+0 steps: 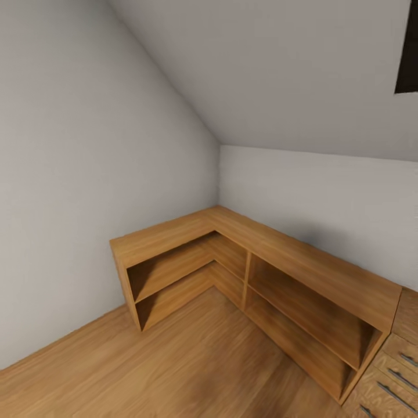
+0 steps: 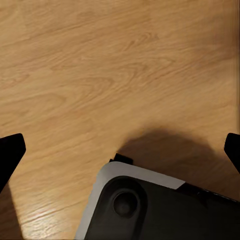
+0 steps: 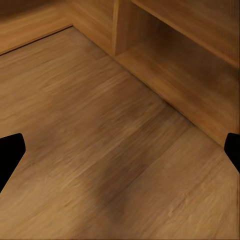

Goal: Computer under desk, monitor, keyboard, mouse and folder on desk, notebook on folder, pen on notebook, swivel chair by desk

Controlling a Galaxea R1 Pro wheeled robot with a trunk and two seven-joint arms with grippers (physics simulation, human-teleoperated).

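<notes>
I face a room corner with none of the task's things in sight. In the left wrist view my left gripper [image 2: 120, 150] is open over bare wood floor, its black fingertips [image 2: 10, 152] at the frame's edges, with the robot's own grey and black base [image 2: 145, 210] below. The right gripper [image 3: 120, 150] is open too, its fingertips [image 3: 10, 152] spread wide above the floor near the foot of a shelf unit. Nothing sits between either pair of fingers.
A low L-shaped light-wood cabinet [image 1: 249, 255] with open shelves fills the corner under a sloped ceiling. A wooden drawer unit with metal handles [image 1: 395, 371] stands at the right. A dark opening [image 1: 408, 52] shows in the ceiling. Wood floor [image 1: 174, 360] stretches ahead.
</notes>
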